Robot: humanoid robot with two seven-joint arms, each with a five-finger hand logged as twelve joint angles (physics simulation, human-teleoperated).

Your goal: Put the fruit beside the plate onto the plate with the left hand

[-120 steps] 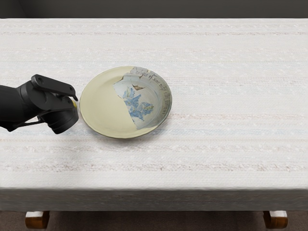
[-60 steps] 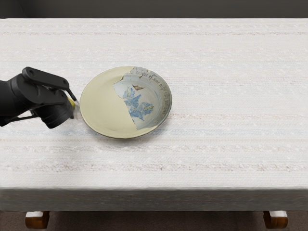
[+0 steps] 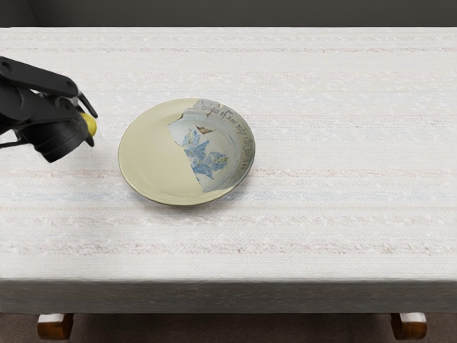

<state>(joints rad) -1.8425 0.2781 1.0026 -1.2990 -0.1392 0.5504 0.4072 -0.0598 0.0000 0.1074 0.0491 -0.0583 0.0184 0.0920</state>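
At the left edge of the white-clothed table (image 3: 321,214), the black left hand (image 3: 50,118) is curled around a small yellow fruit (image 3: 89,124), mostly hidden by the fingers. Fruit and hand are left of the round cream plate with a blue flower pattern (image 3: 146,153), clear of its rim.

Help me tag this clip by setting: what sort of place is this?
Probably a simulated dining-table scene: a long table under a white woven cloth, a round cream plate with a blue floral patch, and a black robotic left hand gripping a small yellow fruit beside it.
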